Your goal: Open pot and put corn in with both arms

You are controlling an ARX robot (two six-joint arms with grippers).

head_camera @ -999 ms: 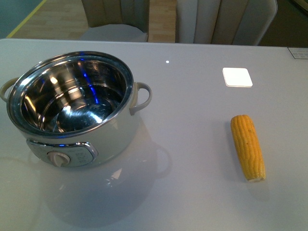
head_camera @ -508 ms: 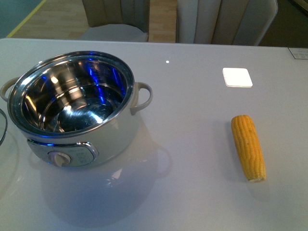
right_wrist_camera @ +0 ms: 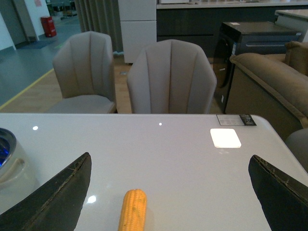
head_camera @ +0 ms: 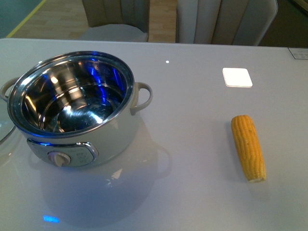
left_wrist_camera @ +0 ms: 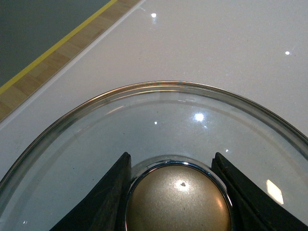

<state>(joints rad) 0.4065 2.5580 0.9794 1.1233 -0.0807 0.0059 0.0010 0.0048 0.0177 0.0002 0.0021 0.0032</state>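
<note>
The pot (head_camera: 72,108) stands open on the white table at the left, its steel inside bare, its dial panel facing me. Its cream handle also shows in the right wrist view (right_wrist_camera: 9,166). My left gripper (left_wrist_camera: 177,192) is shut on the bronze knob (left_wrist_camera: 178,202) of the glass lid (left_wrist_camera: 144,125) and holds the lid over the table beside the pot. Only a sliver of the lid's rim (head_camera: 5,132) shows in the front view. The corn (head_camera: 248,147) lies on the table at the right. My right gripper (right_wrist_camera: 168,192) is open and empty, with the corn (right_wrist_camera: 133,210) lying between its fingers, below them.
A white square patch (head_camera: 237,77) lies on the table behind the corn. Two grey chairs (right_wrist_camera: 168,77) stand behind the table's far edge, and a sofa (right_wrist_camera: 269,82) to the right. The table's left edge (left_wrist_camera: 62,72) runs near the lid.
The lid's rim has come into the front view at the left edge, beside the pot. Blue reflections inside the pot have grown. The pot and corn have not moved.
</note>
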